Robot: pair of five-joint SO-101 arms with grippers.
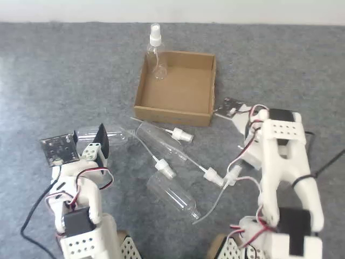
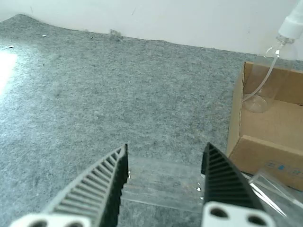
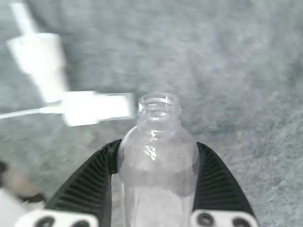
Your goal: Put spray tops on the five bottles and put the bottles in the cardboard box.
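Pinched at the shoulder by both jaws of the right gripper (image 3: 157,147): a clear open bottle (image 3: 158,165), neck bare and pointing away from the wrist. Just past that neck, off the fingertips: a loose top (image 3: 97,108) on its side. Farther out and to one side: a second top (image 3: 40,59).

Under the left gripper (image 2: 165,149), jaws spread wide: a flat bottle (image 2: 163,187), lying crosswise on the felt (image 2: 94,94) below the tips; contact with the jaws not discernible. Ahead of that gripper and toward the right arm: the box (image 2: 236,123), with a capped bottle (image 2: 279,47) upright in its far corner.

Between the two arms, on the felt: a bare bottle (image 1: 172,197) on its side.
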